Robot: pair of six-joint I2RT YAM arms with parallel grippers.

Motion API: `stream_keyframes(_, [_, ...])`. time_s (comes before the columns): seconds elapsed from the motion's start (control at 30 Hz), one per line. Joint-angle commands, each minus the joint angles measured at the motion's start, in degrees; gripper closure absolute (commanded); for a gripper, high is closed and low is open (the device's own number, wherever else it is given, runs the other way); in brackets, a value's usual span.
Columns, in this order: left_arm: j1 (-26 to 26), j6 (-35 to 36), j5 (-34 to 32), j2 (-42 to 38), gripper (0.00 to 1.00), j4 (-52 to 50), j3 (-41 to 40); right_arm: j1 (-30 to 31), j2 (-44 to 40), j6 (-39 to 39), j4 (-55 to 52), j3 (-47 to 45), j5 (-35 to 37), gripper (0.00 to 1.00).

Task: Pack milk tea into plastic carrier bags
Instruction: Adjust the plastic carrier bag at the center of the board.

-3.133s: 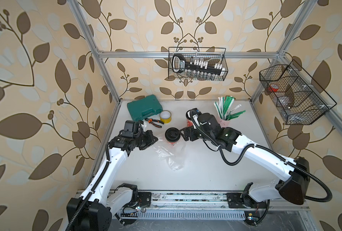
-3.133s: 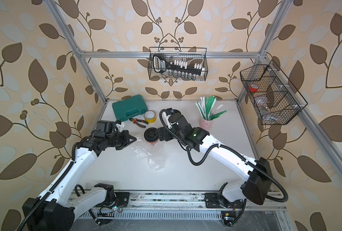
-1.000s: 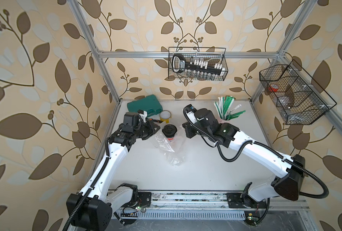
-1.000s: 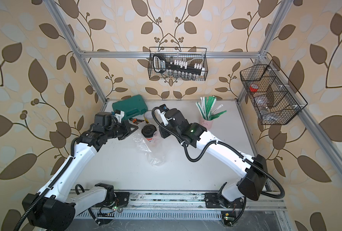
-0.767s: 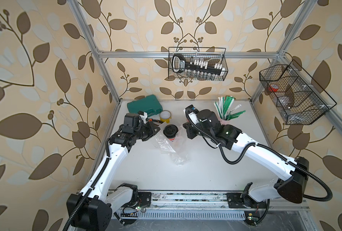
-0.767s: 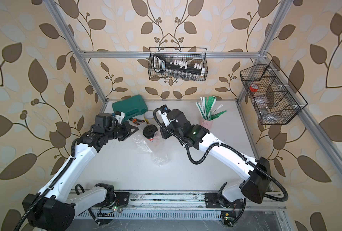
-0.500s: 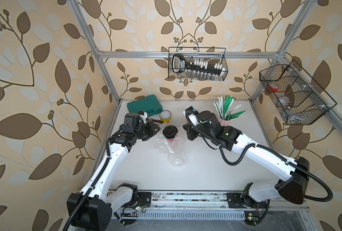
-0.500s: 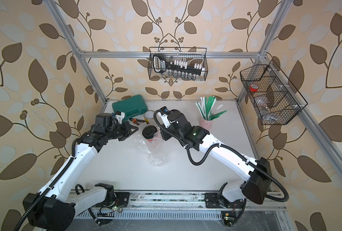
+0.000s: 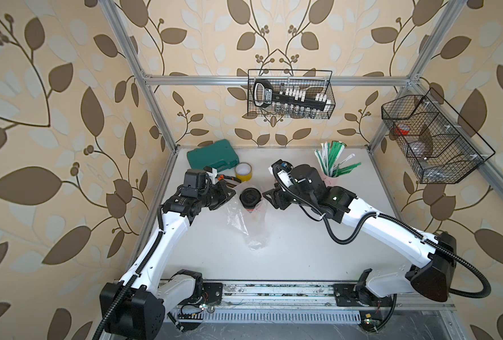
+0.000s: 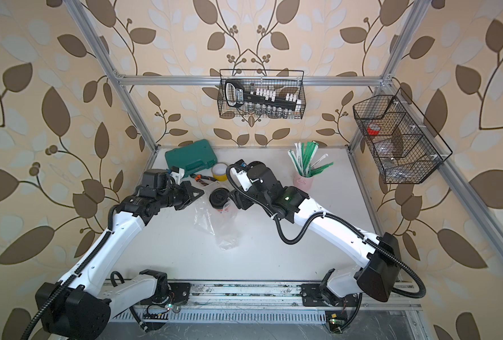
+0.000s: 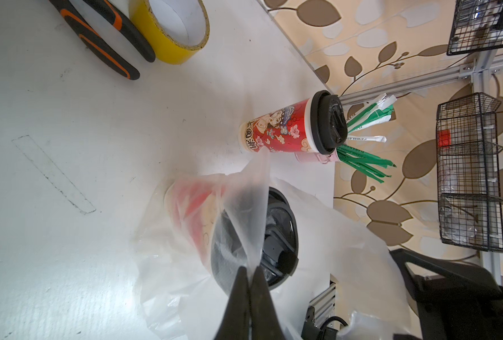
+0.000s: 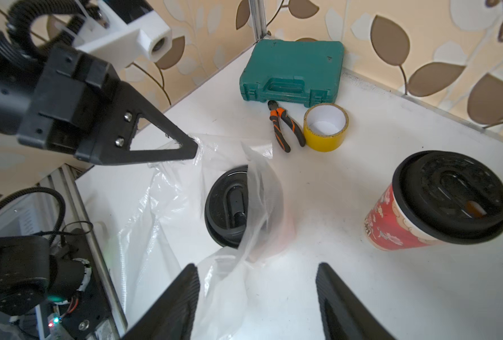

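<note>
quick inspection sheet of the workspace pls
surface: white table, faint marks
job's things: one lidded cup upright inside the plastic bag; second cup upright outside it
clutter: green case, yellow tape, pliers, cup of straws
end effectors: left end effector shut on the bag's edge; right end effector open, empty, beside the bag
cables: black hose loops off the right arm, clear of the cups
surroundings: two wire baskets on leaf-patterned walls

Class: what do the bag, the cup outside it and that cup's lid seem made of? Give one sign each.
Bag: thin clear plastic film; crinkled, the bagged cup shows through.
Outer cup: probably paper; matt wall with printed pattern.
Lid: black moulded plastic, slightly glossy, raised ridges.
</note>
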Motion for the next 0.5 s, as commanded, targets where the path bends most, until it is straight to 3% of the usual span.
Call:
stream_keyframes(0.0, [-0.5,0.6,-0.5,-0.6,1.0,0.0,1.3,-3.5,-4.0,1.4,0.1,0.1,2.8,0.14])
stream_keyframes(0.1, [-0.5,0.6,-0.5,-0.7,1.0,0.0,1.0,-9.4,-4.4,4.0,0.7,-1.4,6.4,0.01])
stream_keyframes(0.2, [-0.5,0.5,-0.3,-0.6,1.0,0.0,1.2,-14.4,-1.3,5.3,1.2,-1.5,5.8,0.0])
stream_keyframes(0.47, [-0.5,0.4,0.0,0.1,1.0,-1.3,2.4,-16.8,9.2,4.4,4.7,2.2,3.4,0.01])
